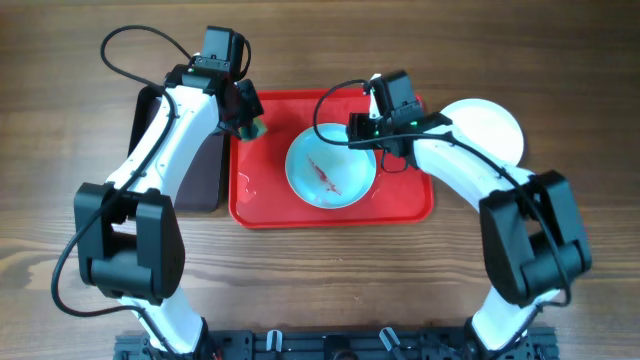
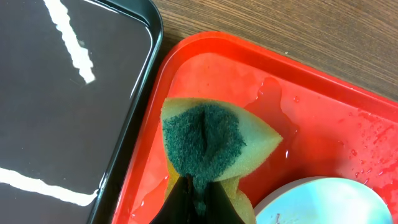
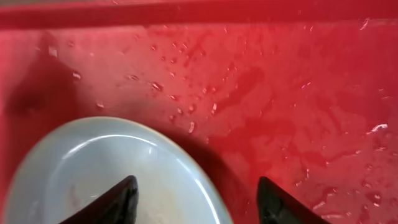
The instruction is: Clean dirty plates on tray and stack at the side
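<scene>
Red tray sits mid-table, wet, with droplets on its floor. Streaked plate is at its centre, red smears inside. Right gripper is at that plate's far-right rim: jaws apart, one finger over the plate, one over the tray, gripping nothing. Left gripper is clamped on the sponge, green scrub side facing the wrist camera, over the tray's far-left corner beside the dark tray. White plate is on the table, off the tray's right side.
</scene>
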Controlling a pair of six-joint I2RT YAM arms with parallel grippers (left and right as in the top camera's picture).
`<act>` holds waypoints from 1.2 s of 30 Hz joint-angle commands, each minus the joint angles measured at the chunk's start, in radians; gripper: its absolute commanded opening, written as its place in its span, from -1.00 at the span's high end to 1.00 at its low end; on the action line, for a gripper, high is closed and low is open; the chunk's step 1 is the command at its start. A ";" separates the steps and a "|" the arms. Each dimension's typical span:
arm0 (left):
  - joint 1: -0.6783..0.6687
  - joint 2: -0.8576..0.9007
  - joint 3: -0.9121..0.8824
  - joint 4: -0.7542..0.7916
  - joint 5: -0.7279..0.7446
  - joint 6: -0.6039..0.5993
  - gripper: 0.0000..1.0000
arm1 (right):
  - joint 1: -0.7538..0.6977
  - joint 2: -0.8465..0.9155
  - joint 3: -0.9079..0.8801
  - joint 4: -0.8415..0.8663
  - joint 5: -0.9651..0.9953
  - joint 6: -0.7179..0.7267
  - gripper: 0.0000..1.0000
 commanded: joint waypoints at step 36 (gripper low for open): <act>-0.041 0.036 0.007 0.023 0.075 0.077 0.92 | 0.005 0.056 -0.005 -0.137 -0.070 0.265 0.92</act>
